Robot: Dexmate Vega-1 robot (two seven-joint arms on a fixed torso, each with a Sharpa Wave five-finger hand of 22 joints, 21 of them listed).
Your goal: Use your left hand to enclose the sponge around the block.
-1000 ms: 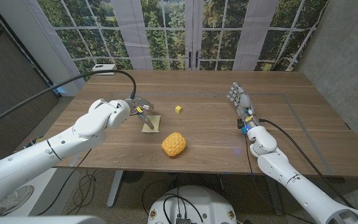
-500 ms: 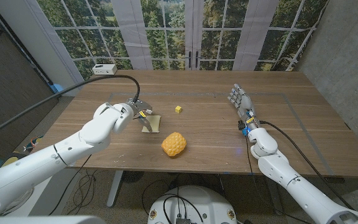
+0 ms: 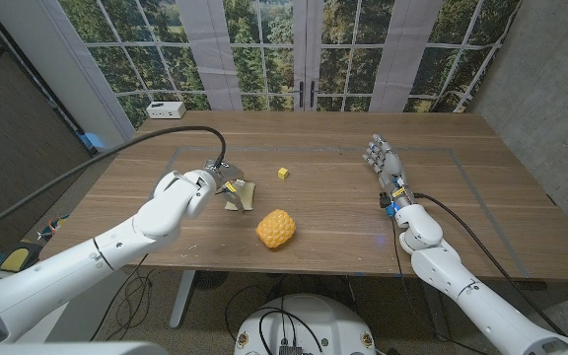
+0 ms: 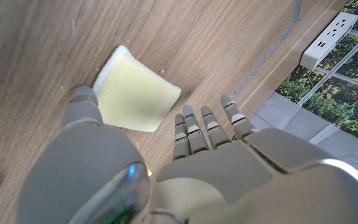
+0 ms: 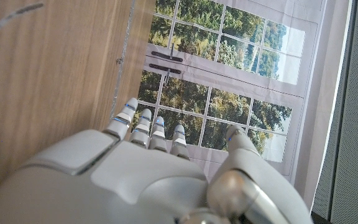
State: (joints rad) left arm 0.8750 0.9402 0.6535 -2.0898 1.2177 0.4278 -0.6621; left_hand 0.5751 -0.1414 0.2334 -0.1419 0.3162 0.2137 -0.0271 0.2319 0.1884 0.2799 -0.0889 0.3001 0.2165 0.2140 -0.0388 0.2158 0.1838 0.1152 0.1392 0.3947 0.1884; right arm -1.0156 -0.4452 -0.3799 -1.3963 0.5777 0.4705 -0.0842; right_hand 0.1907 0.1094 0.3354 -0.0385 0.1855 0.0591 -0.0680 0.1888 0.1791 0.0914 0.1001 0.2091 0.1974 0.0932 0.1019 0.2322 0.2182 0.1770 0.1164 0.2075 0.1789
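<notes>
Since a second ago, the left hand has barely moved and still sits at the near-left edge of the sponge, its arm reaching in farther from the lower left. From the head camera, the sponge is a pale yellow square lying on the wooden tabletop, left of centre, with the hand partly covering it. In the left wrist view the sponge lies flat on the wood, whole and unfolded; the left hand hovers above it with fingers held straight and slightly apart, the thumb tip reaching one edge of the sponge, though whether it touches cannot be told. Nothing is held in that hand. The block, a small yellow cube, stands apart from the sponge, farther back and to the right of it. A larger yellow-orange bumpy object rests nearer the robot, just right of the sponge and separate from it. The right hand is held edge-on above the right side of the tabletop, fingers straight, close together and pointing away from the robot, holding nothing. A white power strip lies at the far left corner of the tabletop, before tall windows with trees behind them.
</notes>
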